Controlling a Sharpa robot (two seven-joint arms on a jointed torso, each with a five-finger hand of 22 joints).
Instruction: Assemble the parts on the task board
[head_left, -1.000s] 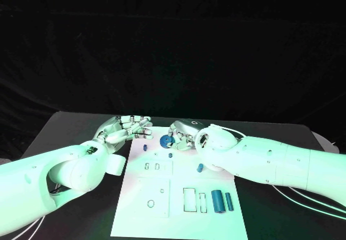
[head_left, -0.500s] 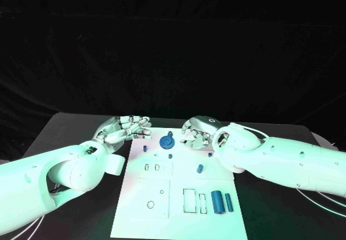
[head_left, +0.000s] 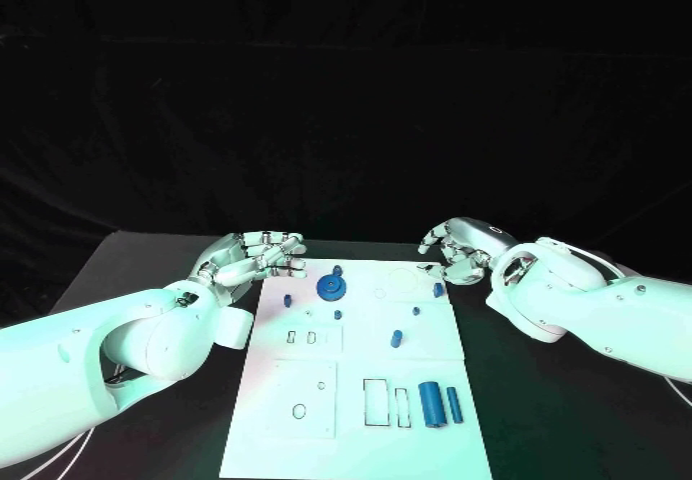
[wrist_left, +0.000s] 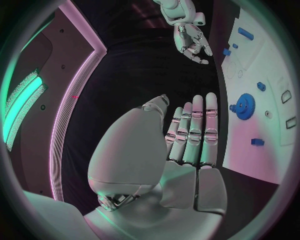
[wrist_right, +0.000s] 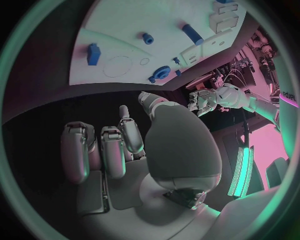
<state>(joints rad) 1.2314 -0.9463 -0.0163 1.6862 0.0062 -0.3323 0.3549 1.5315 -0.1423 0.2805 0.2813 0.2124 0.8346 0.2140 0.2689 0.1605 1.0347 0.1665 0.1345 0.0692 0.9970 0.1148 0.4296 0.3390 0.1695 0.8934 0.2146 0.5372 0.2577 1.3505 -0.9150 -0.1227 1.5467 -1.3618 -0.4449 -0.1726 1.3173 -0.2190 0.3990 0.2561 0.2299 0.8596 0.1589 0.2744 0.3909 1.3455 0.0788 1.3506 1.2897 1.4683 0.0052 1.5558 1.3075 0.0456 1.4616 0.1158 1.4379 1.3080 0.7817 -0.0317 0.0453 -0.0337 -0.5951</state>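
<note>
The white task board (head_left: 361, 370) lies in the middle of the black table. A blue gear (head_left: 332, 287) sits on its far part, with small blue parts (head_left: 397, 338) scattered around it. Two blue cylinders (head_left: 430, 402) lie side by side near the front right. My left hand (head_left: 257, 255) hovers at the board's far left corner, fingers stretched out and holding nothing. My right hand (head_left: 459, 250) hangs at the far right corner, off the gear, with nothing in it. The left wrist view shows the left hand (wrist_left: 187, 135), the gear (wrist_left: 245, 105) and the right hand (wrist_left: 190, 40). The right wrist view shows the right hand (wrist_right: 119, 150) and the gear (wrist_right: 164, 73).
The board carries several outlined slots (head_left: 379, 398) and small holes (head_left: 300, 410) in its front half. Black table surface (head_left: 173, 440) runs along both sides of the board. My left forearm (head_left: 130, 350) lies over the table's left part.
My right hand has moved away from the blue gear, which still sits on the board, and has drawn back to the right to the far right corner. The left hand has stayed put.
</note>
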